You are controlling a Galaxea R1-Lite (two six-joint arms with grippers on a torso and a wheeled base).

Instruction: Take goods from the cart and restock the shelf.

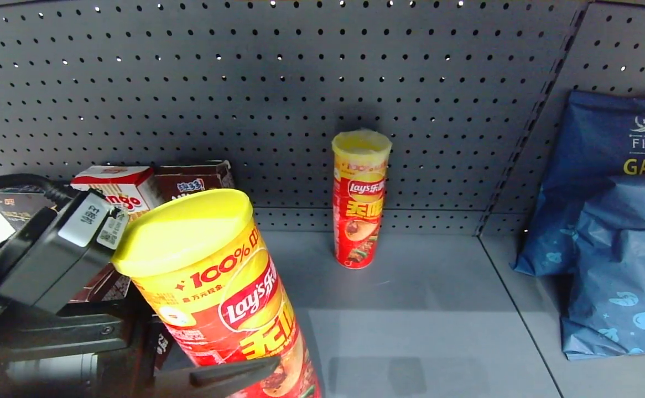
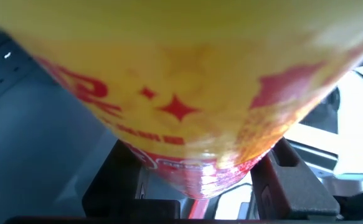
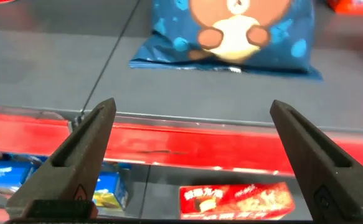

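Left tool [image 2: 200,186]: clamped on can [image 1: 217,287], which was tilted, yellow lid up, above the shelf [image 1: 411,309].
Second can [image 1: 358,204]: upright on the shelf, beyond the left tool and to its right, by the pegboard.
Boxes [image 1: 134,185]: just behind the left tool.
Blue bags [image 1: 615,249]: well apart, to its right.
Right tool [image 3: 190,155]: fingers spread (nothing between them), bear bag [image 3: 231,34] lying ahead of it.
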